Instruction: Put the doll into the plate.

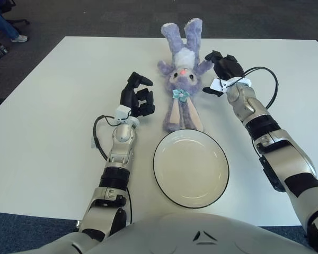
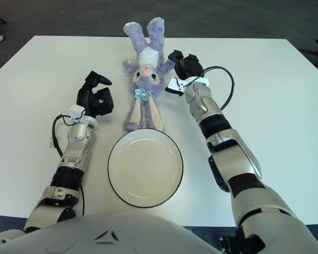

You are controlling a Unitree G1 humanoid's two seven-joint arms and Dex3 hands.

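Observation:
A purple plush rabbit doll point(image 1: 182, 79) lies on its back on the white table point(image 1: 53, 116), legs pointing away from me and long ears reaching toward the plate. The cream plate point(image 1: 191, 168) with a dark rim sits just in front of the ears. My right hand point(image 1: 221, 71) is at the doll's right side, fingers spread, its upper fingers close to the doll's arm; I cannot tell if they touch. My left hand point(image 1: 138, 98) shows left of the doll, a short gap away, fingers relaxed and holding nothing.
The doll's feet reach past the table's far edge. A black cable point(image 1: 265, 84) loops off my right wrist, and another point(image 1: 98, 135) off my left forearm. A seated person's legs point(image 1: 2, 24) show on the floor at the far left.

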